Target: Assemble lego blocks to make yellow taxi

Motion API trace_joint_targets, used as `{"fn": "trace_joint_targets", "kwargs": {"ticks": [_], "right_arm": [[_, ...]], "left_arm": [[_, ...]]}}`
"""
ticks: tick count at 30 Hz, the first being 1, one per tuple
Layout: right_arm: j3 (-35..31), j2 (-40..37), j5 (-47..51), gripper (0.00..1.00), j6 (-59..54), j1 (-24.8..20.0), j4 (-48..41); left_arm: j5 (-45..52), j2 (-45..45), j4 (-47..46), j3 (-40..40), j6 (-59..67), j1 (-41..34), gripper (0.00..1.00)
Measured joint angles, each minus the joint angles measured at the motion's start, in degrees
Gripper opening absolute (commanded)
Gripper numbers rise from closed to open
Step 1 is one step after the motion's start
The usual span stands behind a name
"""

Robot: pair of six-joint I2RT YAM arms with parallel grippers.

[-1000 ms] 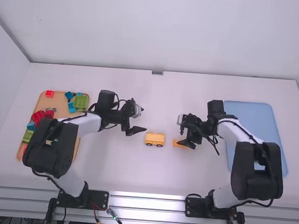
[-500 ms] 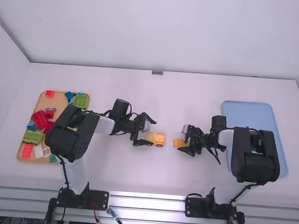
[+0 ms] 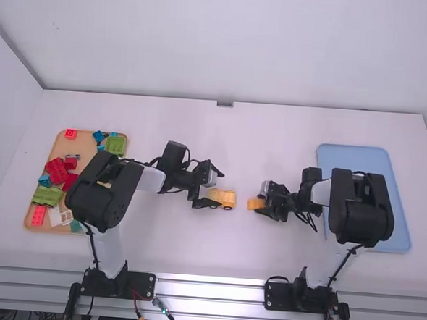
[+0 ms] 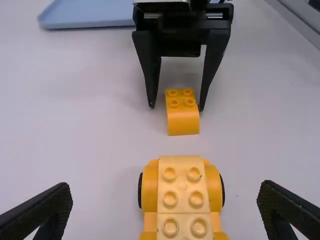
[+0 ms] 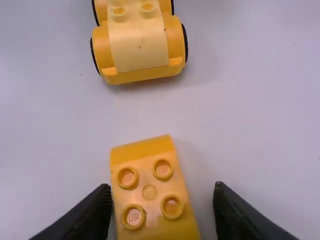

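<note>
In the high view, my left gripper is at the left end of the yellow wheeled base. My right gripper is around the rear of an orange-yellow brick, just right of the base. The left wrist view has my left gripper wide open, the studded base between its fingers without contact. Beyond it stands the small brick, between the other arm's spread fingers. In the right wrist view my right gripper is open around the four-studded brick, with a gap from the wheeled base.
At the far left, an orange-brown tray holds several red, green and blue blocks, partly under the left arm. A blue tray lies at the right, partly behind the right arm.
My left gripper has come rightward and slightly toward the camera, up to the wheeled base. The right gripper has come down to the table, partly closing around the brick.
</note>
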Motion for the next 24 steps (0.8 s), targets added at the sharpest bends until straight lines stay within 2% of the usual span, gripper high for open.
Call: {"fn": "trace_joint_targets", "kwargs": {"ticks": [8,10,19,24], "right_arm": [[0.0,0.0,-0.2,0.23,-0.4,0.0,0.2],[0.0,0.0,-0.3,0.14,-0.2,0.0,-0.3],[4.2,0.0,-3.1,0.13,-0.8,0.2,-10.6],[5.9,-1.8,-6.8,0.14,-3.2,2.3,-13.4]], "left_arm": [[-0.4,0.0,-2.8,0.0,0.4,0.0,0.99],[-0.9,0.0,-3.5,0.0,1.5,0.0,0.99],[-4.1,6.3,0.7,0.1,4.6,-1.0,0.99],[-4.3,8.2,2.2,0.1,4.8,-1.2,0.98]]}}
